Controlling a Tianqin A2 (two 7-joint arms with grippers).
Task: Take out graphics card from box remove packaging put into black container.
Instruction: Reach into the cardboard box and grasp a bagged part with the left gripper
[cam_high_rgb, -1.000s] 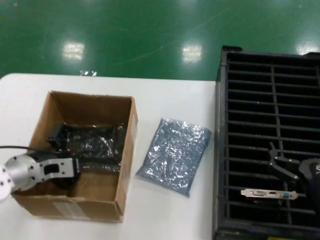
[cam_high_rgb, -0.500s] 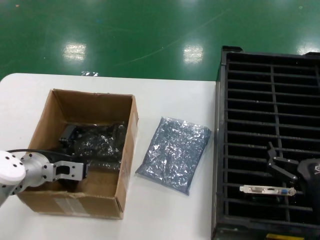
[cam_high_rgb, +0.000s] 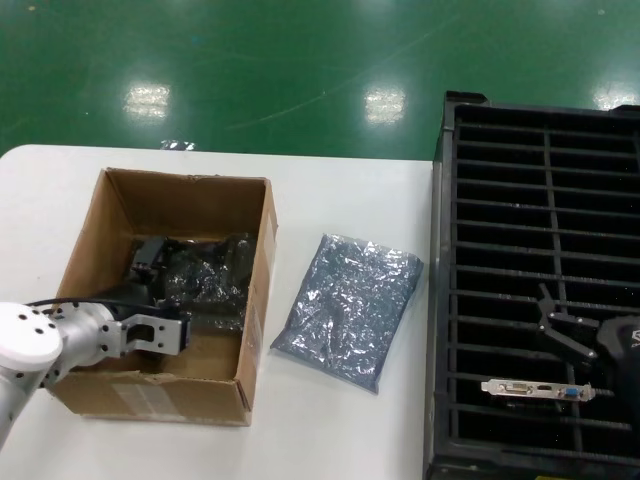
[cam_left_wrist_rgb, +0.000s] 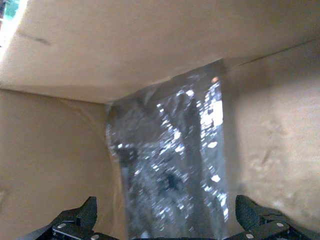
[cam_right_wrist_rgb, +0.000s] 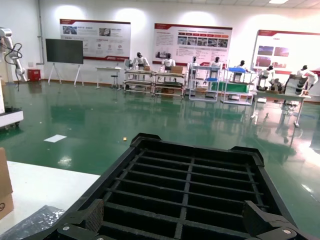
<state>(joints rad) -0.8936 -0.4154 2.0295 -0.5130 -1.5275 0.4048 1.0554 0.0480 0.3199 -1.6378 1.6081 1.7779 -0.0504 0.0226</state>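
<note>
The brown box (cam_high_rgb: 255, 250) stands on the left of the white table, and a glossy dark bag (cam_high_rgb: 212, 282) lies inside it. My left gripper (cam_high_rgb: 160, 295) is down in the box, open, its jaws either side of that shiny bag (cam_left_wrist_rgb: 175, 150) without closing on it. A grey-blue piece of packaging (cam_high_rgb: 350, 308) lies flat on the table between the box and the black container (cam_high_rgb: 440, 300). A graphics card stands in a near slot of the container, showing its silver bracket (cam_high_rgb: 538, 389). My right gripper (cam_high_rgb: 555, 325) hangs open and empty over the container (cam_right_wrist_rgb: 190, 185).
The table's (cam_high_rgb: 340, 195) far edge borders a green floor. The container fills the right side and rises above the tabletop. In the right wrist view a corner of the table bag (cam_right_wrist_rgb: 30, 222) and of the box (cam_right_wrist_rgb: 4, 185) show beside the container.
My left gripper has pushed farther into the box, toward the bag, and the box has shifted slightly. The right gripper and the slotted card have stayed put.
</note>
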